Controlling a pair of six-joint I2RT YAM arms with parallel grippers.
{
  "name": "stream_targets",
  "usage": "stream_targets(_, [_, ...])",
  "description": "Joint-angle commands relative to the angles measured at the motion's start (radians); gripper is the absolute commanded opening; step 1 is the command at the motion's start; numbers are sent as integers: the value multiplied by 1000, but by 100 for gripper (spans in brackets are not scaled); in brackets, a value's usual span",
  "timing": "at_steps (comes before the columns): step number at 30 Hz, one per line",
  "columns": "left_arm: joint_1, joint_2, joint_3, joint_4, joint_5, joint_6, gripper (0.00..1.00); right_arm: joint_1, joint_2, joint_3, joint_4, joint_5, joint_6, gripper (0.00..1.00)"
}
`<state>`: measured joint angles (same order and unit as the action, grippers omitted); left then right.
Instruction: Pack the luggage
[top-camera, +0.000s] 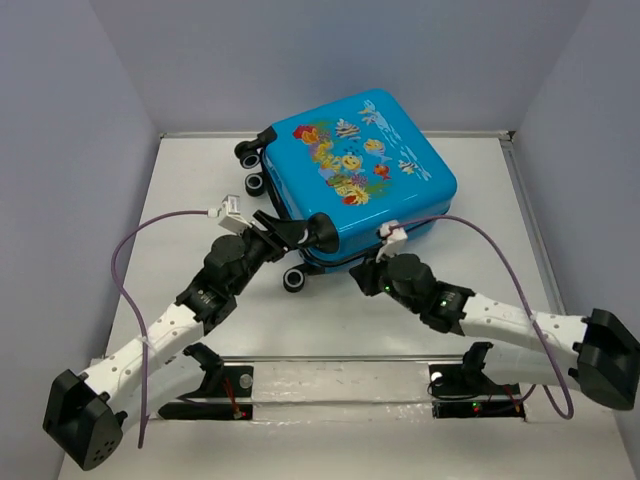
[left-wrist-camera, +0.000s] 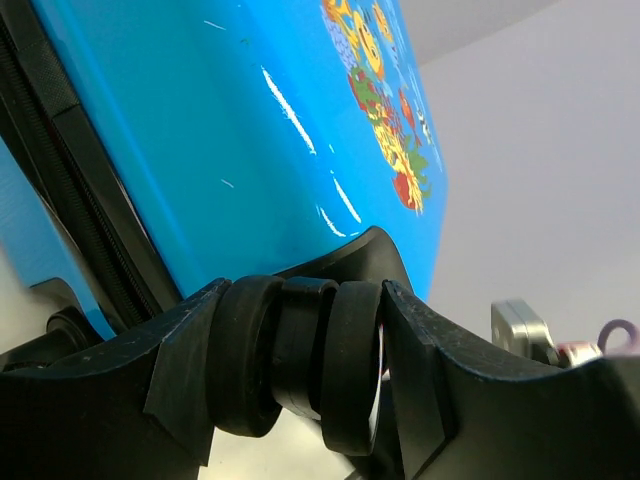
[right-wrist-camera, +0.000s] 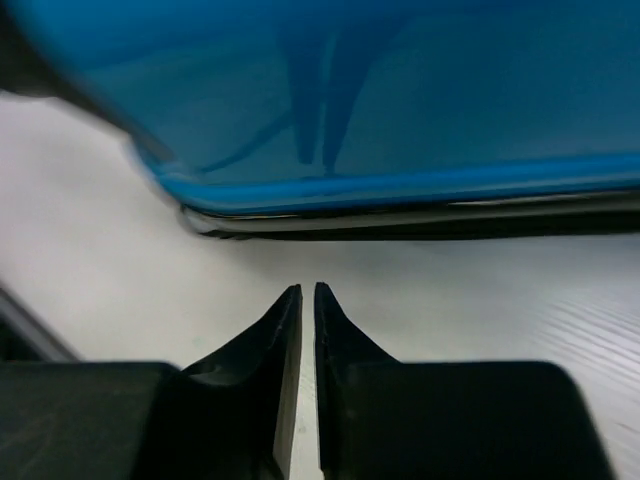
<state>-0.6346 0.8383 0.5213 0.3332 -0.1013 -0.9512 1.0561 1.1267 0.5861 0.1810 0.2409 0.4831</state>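
Bright blue hard-shell suitcase (top-camera: 365, 170) lies flat; left gripper (left-wrist-camera: 305, 300) seemingly clamps its black corner wheel (left-wrist-camera: 255, 360), while right gripper (right-wrist-camera: 301, 292), pinched nearly together and empty, sits just before its lower edge.

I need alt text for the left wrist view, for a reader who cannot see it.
The left gripper clamps a black double wheel of the blue luggage between its fingers. The glossy shell, with cartoon print, rises above.
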Motion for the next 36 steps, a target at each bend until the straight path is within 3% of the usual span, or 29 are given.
stream_targets(1, [32,-45,-18,-28,-44,71,6,-140,-133,-83,-86,118,12,23])
stream_targets(3, [35,-41,2,-20,-38,71,6,-214,-154,-113,-91,139,5,39])
stream_targets(10, [75,-7,117,-23,-52,106,6,-416,-137,-146,-42,89,-53,57])
stream_targets(17, [171,-10,98,-5,31,92,6,-544,-104,-160,116,-34,-155,59])
stream_targets(28, [197,-30,43,-2,57,97,6,-567,73,-78,291,-261,-281,52])
stream_targets(36, [200,-42,37,-10,54,115,6,-567,146,-57,350,-144,-310,46])
